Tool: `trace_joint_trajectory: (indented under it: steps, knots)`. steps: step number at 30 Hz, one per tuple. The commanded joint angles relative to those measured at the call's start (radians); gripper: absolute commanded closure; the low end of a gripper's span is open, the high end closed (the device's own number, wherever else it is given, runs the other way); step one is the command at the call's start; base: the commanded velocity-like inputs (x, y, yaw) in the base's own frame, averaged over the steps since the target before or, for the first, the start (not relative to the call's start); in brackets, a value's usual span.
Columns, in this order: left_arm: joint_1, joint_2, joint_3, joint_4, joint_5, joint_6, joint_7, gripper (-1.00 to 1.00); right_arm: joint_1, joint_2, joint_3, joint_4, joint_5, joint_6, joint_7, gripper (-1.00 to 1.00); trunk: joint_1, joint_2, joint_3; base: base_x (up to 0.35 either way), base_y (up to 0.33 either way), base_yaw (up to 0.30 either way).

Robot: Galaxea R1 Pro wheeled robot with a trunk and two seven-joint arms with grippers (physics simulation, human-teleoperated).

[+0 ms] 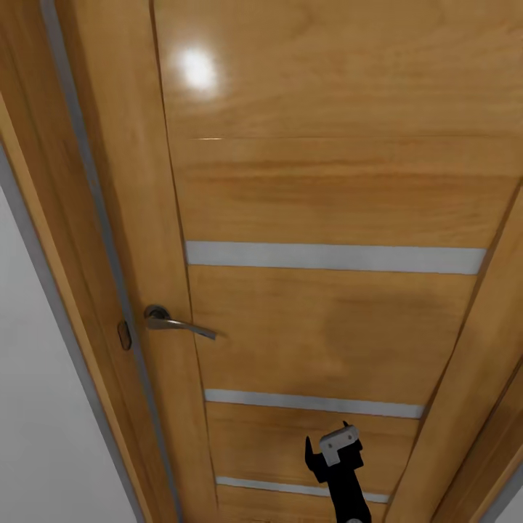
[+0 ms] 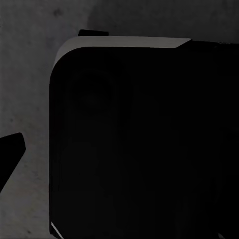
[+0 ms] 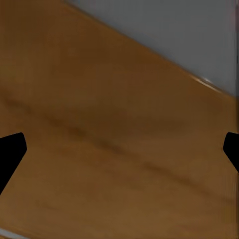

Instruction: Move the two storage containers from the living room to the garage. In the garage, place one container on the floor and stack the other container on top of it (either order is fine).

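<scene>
The two storage containers are out of view. My right gripper (image 1: 334, 450) is raised low in the head view, close in front of a slightly open wooden door (image 1: 327, 196). In the right wrist view its two black fingertips (image 3: 11, 152) stand far apart at the frame's sides, open, with only door wood between them. In the left wrist view one black fingertip (image 2: 11, 154) of my left gripper (image 2: 119, 159) sits at the frame's edge, so it reads as open. The other fingertip is lost against a black rounded part of the robot's body (image 2: 139, 139). Nothing is held.
The door has pale horizontal strips (image 1: 334, 257) and a metal lever handle (image 1: 178, 325) at its left side, set in a wooden frame (image 1: 80, 218). A white wall (image 1: 36, 407) lies left of the frame. Dark grey mottled floor (image 2: 30, 74) shows beside the robot's body.
</scene>
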Motion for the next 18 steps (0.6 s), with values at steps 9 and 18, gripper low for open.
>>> trace_joint_trajectory:
  steps: [9, 18]
  knots:
    - [0.000, 0.000, 0.000, 0.000, 0.007, -0.002, -0.001, -1.00, -0.042, 0.000, 0.004, -0.011, 0.027, 0.031, -0.010, -1.00, 0.000, -0.001, -0.001, 0.000, 0.000, 0.000]
    - [0.000, 0.000, 0.001, 0.000, 0.007, -0.002, -0.001, -1.00, -0.042, 0.010, 0.004, -0.058, 0.095, 0.049, -0.029, -1.00, 0.000, -0.001, -0.001, 0.000, 0.000, 0.000]
